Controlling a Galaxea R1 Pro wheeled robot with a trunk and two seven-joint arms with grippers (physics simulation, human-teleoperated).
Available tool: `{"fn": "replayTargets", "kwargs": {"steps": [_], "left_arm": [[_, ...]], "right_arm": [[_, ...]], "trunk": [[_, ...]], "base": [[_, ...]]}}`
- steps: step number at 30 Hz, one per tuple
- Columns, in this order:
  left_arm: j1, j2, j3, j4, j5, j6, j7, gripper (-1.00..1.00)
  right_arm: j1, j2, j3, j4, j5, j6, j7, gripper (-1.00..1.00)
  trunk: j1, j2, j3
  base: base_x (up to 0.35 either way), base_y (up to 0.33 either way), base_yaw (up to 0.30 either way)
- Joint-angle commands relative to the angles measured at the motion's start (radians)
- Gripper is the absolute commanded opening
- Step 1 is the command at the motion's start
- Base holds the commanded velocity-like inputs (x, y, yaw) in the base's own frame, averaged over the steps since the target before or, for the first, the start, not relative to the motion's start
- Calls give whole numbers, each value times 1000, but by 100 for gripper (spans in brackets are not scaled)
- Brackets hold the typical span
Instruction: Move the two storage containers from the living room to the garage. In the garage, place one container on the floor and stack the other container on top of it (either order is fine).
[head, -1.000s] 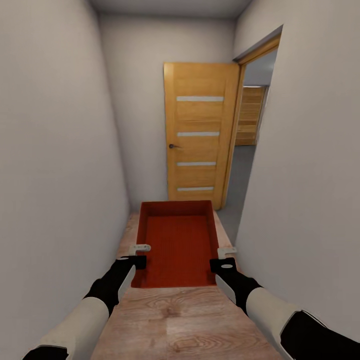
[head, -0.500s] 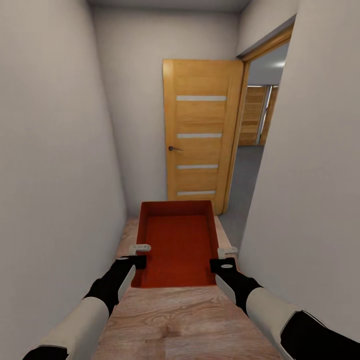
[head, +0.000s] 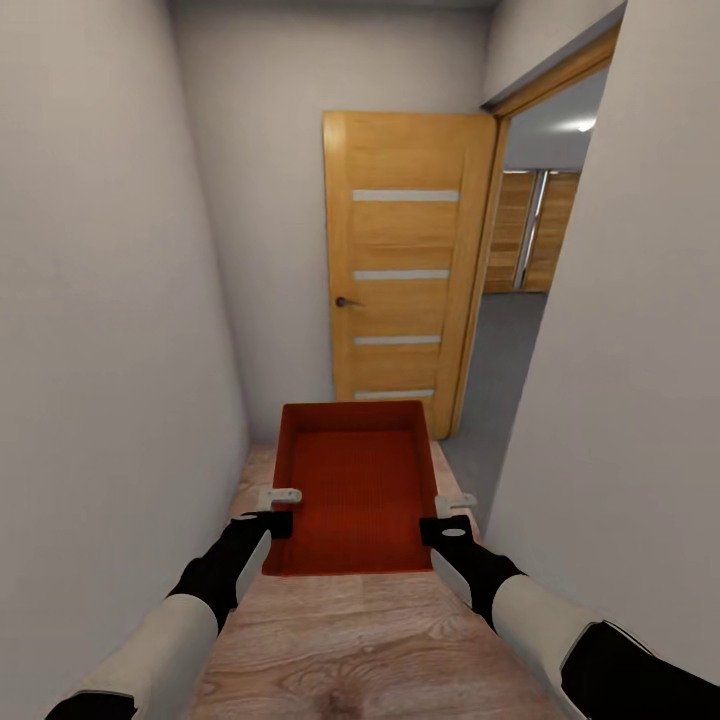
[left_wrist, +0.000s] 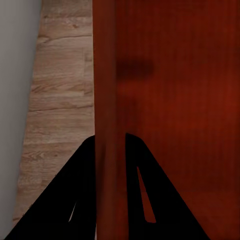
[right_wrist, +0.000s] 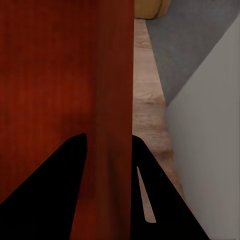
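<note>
Gripping one storage container (head: 350, 480), left hand (head: 279, 508) and right hand (head: 455, 512) clamp opposite walls; wooden door (head: 405, 270) ahead.

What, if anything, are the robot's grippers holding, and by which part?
One storage container: left gripper clamps its left side wall, right gripper its right side wall.

Wood, paint and matt plastic in a narrow hallway

The storage container (head: 350, 480) looks matt orange-red plastic with a finely ribbed bottom; the plank flooring (head: 360, 640) shows pale grained wood; the door (head: 405, 270) is smooth honey-toned wood with frosted strips; the walls (head: 110, 300) are flat matt grey.
</note>
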Motion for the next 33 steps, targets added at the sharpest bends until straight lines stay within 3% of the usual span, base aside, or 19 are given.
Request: {"fn": "replayTargets", "kwargs": {"steps": [1, 33], "left_arm": [[1, 0, -7, 60, 15, 4, 11, -100], [0, 0, -7, 60, 15, 4, 11, -100]], "right_arm": [[-2, 0, -23, -4, 27, -15, -71, -100], [-2, 0, -23, -4, 27, -15, -71, -100]], "trunk": [[1, -2, -2], [1, -2, -2]], "base": [[323, 0, 0], [323, 0, 0]]}}
